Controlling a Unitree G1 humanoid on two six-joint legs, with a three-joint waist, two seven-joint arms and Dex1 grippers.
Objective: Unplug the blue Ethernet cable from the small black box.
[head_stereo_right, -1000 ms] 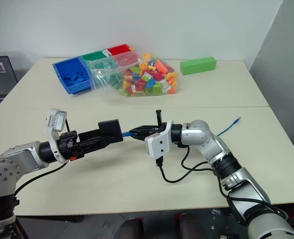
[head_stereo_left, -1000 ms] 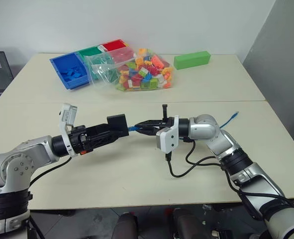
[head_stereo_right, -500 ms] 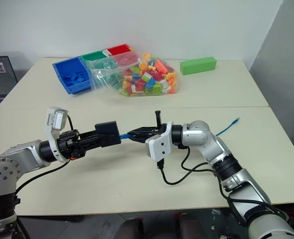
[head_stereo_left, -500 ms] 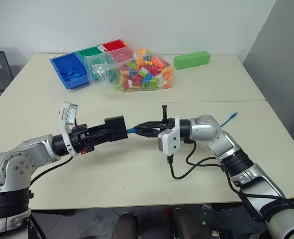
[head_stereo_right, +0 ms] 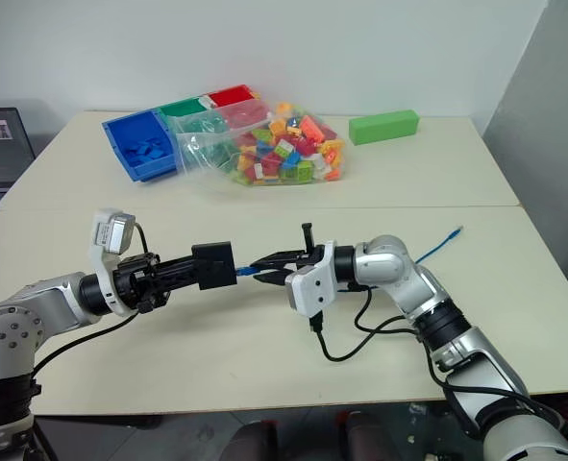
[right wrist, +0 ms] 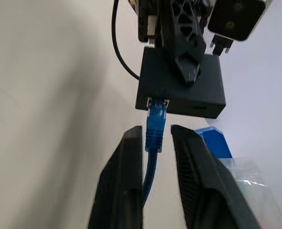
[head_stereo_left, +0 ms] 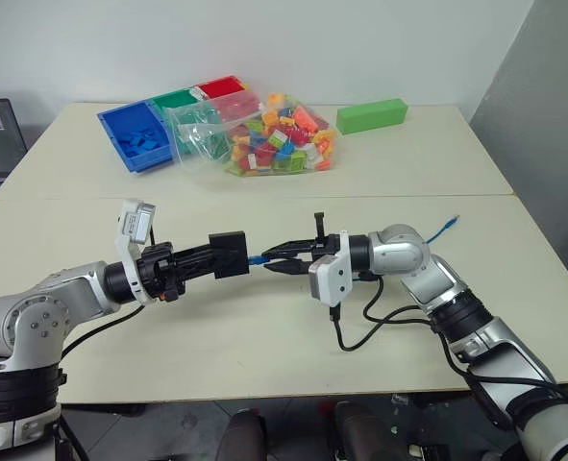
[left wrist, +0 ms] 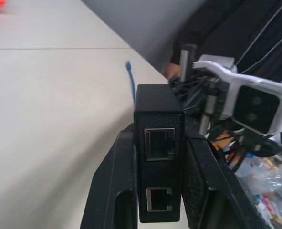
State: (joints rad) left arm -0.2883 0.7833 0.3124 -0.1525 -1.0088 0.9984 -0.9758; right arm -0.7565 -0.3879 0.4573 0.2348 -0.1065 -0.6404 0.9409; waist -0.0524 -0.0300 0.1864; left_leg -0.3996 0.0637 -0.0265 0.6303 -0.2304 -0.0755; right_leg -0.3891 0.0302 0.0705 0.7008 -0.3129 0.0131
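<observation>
1. I am holding the small black box (head_stereo_left: pixel 230 254) in the air over the desk (head_stereo_left: pixel 264 331), with the left gripper (left wrist: pixel 156 191) jaws clamped on its sides; it is looking rigid and light.
2. The blue Ethernet cable (right wrist: pixel 154 129) is sitting plugged into the box, its far end (head_stereo_left: pixel 446 227) trailing limp on the desk.
3. The right gripper (right wrist: pixel 156 138) jaws are standing slightly apart around the stiff boot, the best place to pinch, I am judging.

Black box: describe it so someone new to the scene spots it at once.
Look over the near table, where the two arms meet above it. The black box sits clamped in the left hand, with the blue cable plugged into the side facing the right hand. It is the one small, matte black, squarish block there.
</observation>
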